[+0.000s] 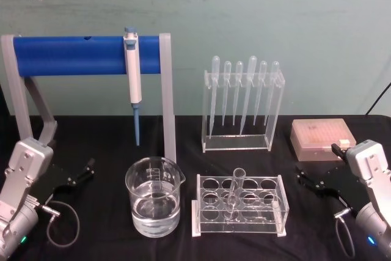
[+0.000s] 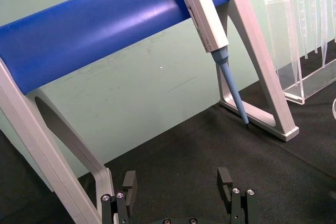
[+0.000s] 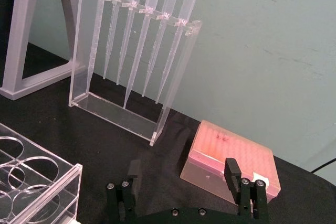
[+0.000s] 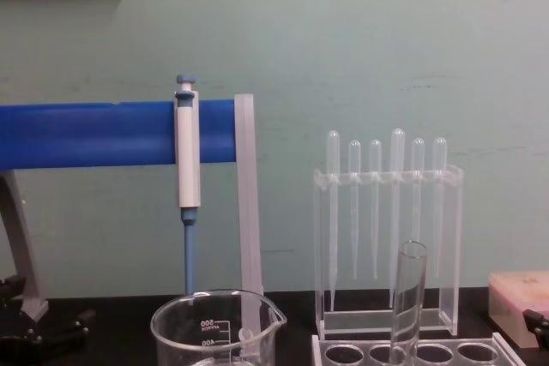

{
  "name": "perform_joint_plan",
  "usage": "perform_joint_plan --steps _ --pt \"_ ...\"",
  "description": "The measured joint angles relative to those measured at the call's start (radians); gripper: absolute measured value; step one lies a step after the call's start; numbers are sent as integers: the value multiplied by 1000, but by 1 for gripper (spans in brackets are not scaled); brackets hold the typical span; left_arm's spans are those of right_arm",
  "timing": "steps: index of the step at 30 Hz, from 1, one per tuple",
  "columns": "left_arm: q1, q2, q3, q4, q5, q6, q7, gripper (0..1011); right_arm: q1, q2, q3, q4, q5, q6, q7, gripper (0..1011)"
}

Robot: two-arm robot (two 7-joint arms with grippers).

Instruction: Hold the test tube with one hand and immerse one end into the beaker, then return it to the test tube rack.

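Black worktop under a green wall: the test tube (image 1: 235, 191) stands almost upright, leaning slightly, in the test tube rack (image 1: 269, 227), just right of the beaker (image 1: 135, 187). Both arms sit low, fingers apart and empty. The right end effector (image 1: 310, 183) lies nearer the tube than the left end effector (image 1: 82, 173), so it probably suits the reach inward.

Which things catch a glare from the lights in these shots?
Left wrist view: a pale sheen runs along the blue bar. Head view: the water in the beaker glints brightly. Chest view: the test tube shows pale highlights along its edges.
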State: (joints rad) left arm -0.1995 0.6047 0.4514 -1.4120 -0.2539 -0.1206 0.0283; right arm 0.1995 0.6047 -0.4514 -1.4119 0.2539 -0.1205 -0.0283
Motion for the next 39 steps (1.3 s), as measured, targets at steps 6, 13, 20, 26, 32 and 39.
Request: perform_joint_plan --steps 6,13,20,26,32,39 --pt "0 0 0 0 0 0 0 1000 0 0 0 0 0 0 0 1002" --pt "0 0 0 0 0 0 0 1000 0 0 0 0 0 0 0 1002" --pt "0 0 0 0 0 0 0 1000 0 0 0 0 0 0 0 1002" --pt "0 0 0 0 0 0 0 1000 0 0 0 0 0 0 0 1002" --pt "0 0 0 0 0 0 0 1000 -1 -2 5 -1 0 0 1 1000" --pt "0 0 0 0 0 0 0 1000 -18 -2 34 -46 3 6 17 1002"
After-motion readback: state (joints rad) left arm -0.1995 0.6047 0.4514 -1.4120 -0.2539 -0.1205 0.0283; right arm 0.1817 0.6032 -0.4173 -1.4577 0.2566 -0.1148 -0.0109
